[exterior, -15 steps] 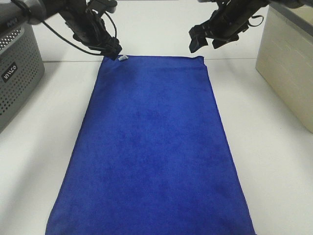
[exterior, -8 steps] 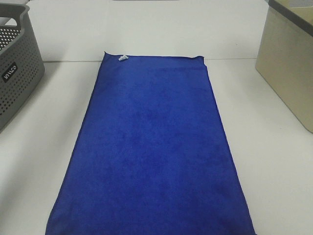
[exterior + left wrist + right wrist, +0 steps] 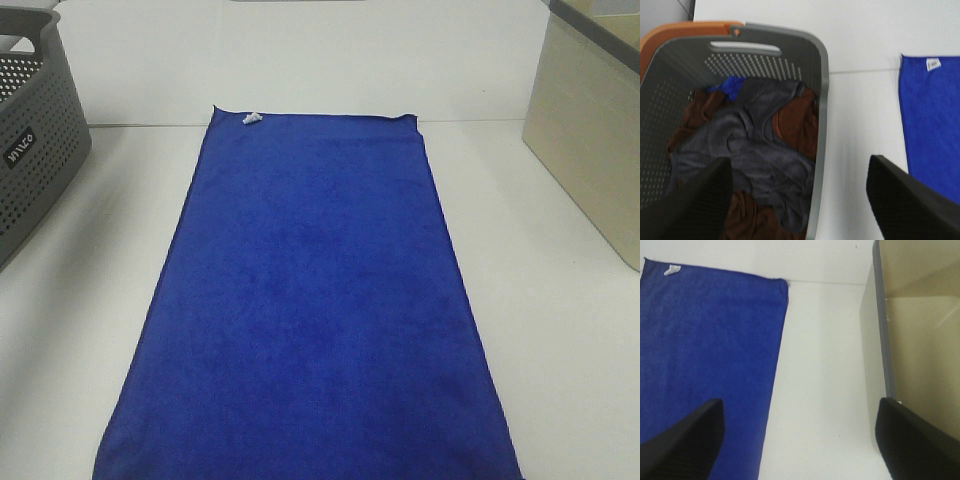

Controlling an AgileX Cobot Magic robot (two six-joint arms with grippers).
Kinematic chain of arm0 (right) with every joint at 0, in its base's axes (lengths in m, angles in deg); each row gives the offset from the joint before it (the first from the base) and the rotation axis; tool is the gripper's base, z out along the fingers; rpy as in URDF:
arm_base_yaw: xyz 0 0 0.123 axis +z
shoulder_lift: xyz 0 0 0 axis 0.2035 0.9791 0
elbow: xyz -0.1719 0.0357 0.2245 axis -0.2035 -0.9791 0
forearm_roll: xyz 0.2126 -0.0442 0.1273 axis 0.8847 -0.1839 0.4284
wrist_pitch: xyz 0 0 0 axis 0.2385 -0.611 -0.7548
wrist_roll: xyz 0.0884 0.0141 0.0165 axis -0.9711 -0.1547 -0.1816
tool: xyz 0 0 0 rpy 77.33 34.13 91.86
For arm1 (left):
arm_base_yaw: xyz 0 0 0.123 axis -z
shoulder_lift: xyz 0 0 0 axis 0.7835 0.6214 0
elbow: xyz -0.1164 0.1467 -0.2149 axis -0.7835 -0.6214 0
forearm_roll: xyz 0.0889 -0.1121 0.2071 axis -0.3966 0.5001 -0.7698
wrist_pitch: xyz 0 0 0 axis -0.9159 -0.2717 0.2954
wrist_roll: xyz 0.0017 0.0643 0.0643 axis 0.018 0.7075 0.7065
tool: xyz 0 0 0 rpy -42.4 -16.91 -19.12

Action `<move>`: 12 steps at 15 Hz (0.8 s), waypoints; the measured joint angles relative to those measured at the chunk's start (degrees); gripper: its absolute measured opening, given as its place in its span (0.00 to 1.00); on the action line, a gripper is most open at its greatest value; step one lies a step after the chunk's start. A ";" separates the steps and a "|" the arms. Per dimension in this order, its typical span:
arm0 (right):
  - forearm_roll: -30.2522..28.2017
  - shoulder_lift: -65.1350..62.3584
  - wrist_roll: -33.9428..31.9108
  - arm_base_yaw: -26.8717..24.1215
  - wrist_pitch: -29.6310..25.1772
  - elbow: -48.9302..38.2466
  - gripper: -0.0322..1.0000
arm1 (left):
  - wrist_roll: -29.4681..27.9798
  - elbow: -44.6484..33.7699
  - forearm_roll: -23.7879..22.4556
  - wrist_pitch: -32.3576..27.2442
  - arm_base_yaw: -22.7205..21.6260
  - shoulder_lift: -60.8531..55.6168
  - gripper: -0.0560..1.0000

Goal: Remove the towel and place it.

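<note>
Broadly, my white bench [image 3: 560, 330] carries everything, and most of its middle is covered by the towel [image 3: 315, 300], a big royal-blue cloth spread flat and smooth. Its long sides run from the near edge of the high view to the far edge of the bench, where its two far corners turn up in small peaks.

On my left stands a grey perforated basket [image 3: 30, 150], apart from the towel with bare bench between them. My left wrist camera looks down into this grey perforated basket [image 3: 820, 100] and shows it heaped with crumpled grey and brown clothes [image 3: 755, 150], with a scrap of blue cloth near its handle end. An orange rim shows just behind the basket.

On my right sits a beige bin [image 3: 590, 140], also clear of the towel. My right wrist camera shows its inside wall and its grey rim.

My left pincer [image 3: 805, 200] hangs above the basket's edge, fingers spread wide with nothing between them. My right pincer [image 3: 800, 440] hangs above the bare strip between towel and bin, likewise spread wide and carrying nothing. Neither one appears in the high view.

Smallest of all, a little white tag [image 3: 251, 119] lies at the towel's far left corner.
</note>
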 joint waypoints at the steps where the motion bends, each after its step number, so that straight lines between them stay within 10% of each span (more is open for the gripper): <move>1: -0.11 -6.53 -1.43 0.00 0.00 -6.93 0.81 | 0.57 -7.96 0.00 0.00 0.00 -6.42 0.72; 7: 0.34 -44.58 -5.16 0.00 -0.17 -43.66 0.81 | 1.03 -53.23 -2.29 4.30 0.00 -48.30 0.72; 12: -0.17 -67.84 -5.61 0.00 -0.17 -62.57 0.80 | 1.03 -76.32 -5.56 11.29 0.00 -72.14 0.72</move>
